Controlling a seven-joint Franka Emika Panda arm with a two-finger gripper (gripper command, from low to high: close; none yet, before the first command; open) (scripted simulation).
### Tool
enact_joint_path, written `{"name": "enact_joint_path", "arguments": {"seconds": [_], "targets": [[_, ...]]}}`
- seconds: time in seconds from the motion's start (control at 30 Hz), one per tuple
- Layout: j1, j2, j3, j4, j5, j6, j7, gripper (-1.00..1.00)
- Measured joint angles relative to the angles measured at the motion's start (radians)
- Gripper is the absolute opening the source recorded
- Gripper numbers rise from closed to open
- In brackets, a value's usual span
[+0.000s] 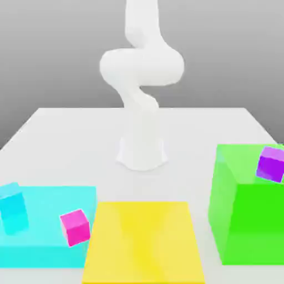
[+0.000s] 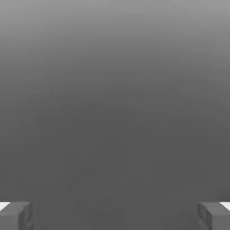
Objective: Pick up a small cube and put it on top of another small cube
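Observation:
The other small cube, purple with plain faces, lies tilted on top of a large green block at the exterior view's right. The small cube to be picked up is in view. My white arm rises from its base at the back middle of the table and leaves the picture at the top. In the hand view my gripper is open: its grey fingertips stand far apart with nothing between them, against plain grey background.
A flat yellow square slab lies at the front middle. At the exterior view's left, a cyan slab carries a small cyan cube and a small magenta cube. The white table runs back to the arm's base.

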Motion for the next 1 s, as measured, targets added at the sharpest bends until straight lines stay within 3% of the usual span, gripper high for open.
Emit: {"name": "enact_joint_path", "arguments": {"seconds": [0.47, 1.0], "targets": [[0.088, 0.23, 0.225, -0.027, -0.063, 0.061, 0.008, 0.0], [0.216, 0.559, 0.364, -0.071, -0.031, 0.165, -0.066, 0.0]]}}
